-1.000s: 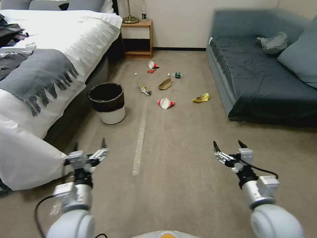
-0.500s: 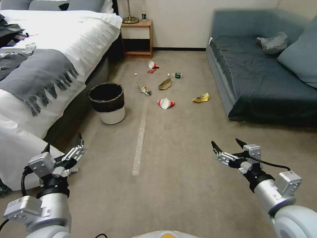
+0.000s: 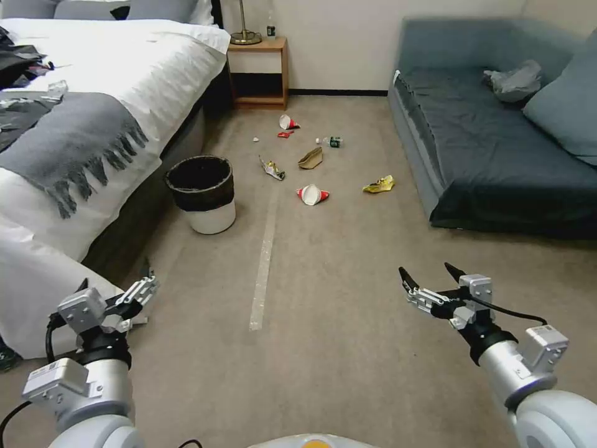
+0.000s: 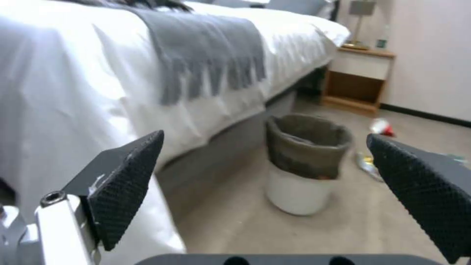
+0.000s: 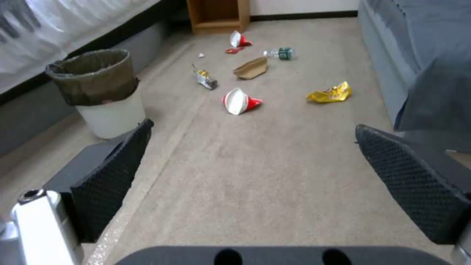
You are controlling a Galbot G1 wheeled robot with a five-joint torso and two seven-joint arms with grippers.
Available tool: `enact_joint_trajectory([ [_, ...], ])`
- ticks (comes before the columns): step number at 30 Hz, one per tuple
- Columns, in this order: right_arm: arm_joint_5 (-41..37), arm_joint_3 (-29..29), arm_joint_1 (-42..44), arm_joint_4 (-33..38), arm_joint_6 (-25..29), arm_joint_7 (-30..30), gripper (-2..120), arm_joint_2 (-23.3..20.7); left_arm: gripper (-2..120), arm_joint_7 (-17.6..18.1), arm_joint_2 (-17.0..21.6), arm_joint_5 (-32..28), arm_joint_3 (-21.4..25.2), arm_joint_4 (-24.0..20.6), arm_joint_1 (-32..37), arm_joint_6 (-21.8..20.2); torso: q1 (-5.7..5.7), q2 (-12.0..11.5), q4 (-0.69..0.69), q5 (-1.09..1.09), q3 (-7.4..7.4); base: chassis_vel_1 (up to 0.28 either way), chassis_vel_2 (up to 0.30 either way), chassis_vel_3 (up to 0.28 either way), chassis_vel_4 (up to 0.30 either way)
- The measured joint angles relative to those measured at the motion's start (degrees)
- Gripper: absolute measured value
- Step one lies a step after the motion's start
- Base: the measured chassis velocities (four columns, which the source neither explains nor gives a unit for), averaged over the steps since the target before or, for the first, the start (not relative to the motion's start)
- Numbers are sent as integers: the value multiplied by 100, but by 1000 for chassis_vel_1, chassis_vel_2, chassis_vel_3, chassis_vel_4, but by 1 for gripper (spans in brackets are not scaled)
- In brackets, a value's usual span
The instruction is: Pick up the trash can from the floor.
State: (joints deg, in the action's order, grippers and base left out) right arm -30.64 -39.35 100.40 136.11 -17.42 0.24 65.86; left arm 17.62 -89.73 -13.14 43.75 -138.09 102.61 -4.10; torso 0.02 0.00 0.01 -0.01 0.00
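Where the bed [image 3: 93, 93] overhangs on the robot's left, its white sheet hides the floor beneath, and the trash can [image 3: 202, 194] stands upright just beside that edge, on the carpet floor [image 3: 336, 323]. Black liner folded over the can's upper half; white lower body visible. Interior too dark in the head view to tell contents; the left wrist view shows the can [image 4: 305, 162] blurred, with a faint orange speck at the liner's lower edge, not identifiable. Sofa [image 3: 497, 143] cut off at the right edge.

Left gripper [image 3: 115, 287] low beside the hanging sheet, well short of the can, fingers spread apart and holding nothing; one fingertip is partly lost against the dark gap under the bed. Right gripper [image 3: 429, 279] hovers over bare carpet, well apart from the can, fingers likewise spread, empty.

Pale tape strip [image 3: 264, 258] runs along the carpet between the two arms. Beyond it, scattered litter: red-and-white paper cup [image 3: 311, 194], yellow wrapper [image 3: 379, 184], small bottle [image 3: 334, 142]; smaller scraps too small to name.

Against half a second ago: left gripper sits slightly lower in the head view, right gripper nearly unchanged. Can and litter have not moved.
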Motion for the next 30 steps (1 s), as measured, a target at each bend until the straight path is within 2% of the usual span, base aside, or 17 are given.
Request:
enact_joint_trajectory([
  [2,3,3,-2,0,1,-2,100,2,100,7,27,23,18,60,1,161,0,0,0,0,0,0,0,0,0],
  [4,20,17,-5,0,2,-13,100,12,100,-113,67,12,81,307,-2,879,0,0,1,1,0,0,0,0,0],
  [5,20,17,-5,0,2,-13,100,12,100,-113,67,12,81,307,-2,879,0,0,1,1,0,0,0,0,0],
  [6,29,21,-5,0,3,-18,100,16,100,-223,76,-3,97,390,3,1101,0,0,0,0,0,0,0,0,0],
  [8,58,41,8,-1,9,-31,100,40,100,-568,65,-276,104,431,97,1289,0,0,0,3,0,0,0,0,0],
  [10,64,43,14,-1,12,-34,100,46,100,-641,51,-328,104,442,115,1329,0,0,0,2,0,0,0,0,0],
  [13,72,36,28,-1,17,-38,100,61,100,-948,-7,-607,106,442,183,1390,0,0,0,1,0,0,0,0,0],
  [30,78,6,87,35,37,-42,100,132,100,-1131,7,-755,93,318,276,1300,0,0,0,2,0,0,0,0,0],
])
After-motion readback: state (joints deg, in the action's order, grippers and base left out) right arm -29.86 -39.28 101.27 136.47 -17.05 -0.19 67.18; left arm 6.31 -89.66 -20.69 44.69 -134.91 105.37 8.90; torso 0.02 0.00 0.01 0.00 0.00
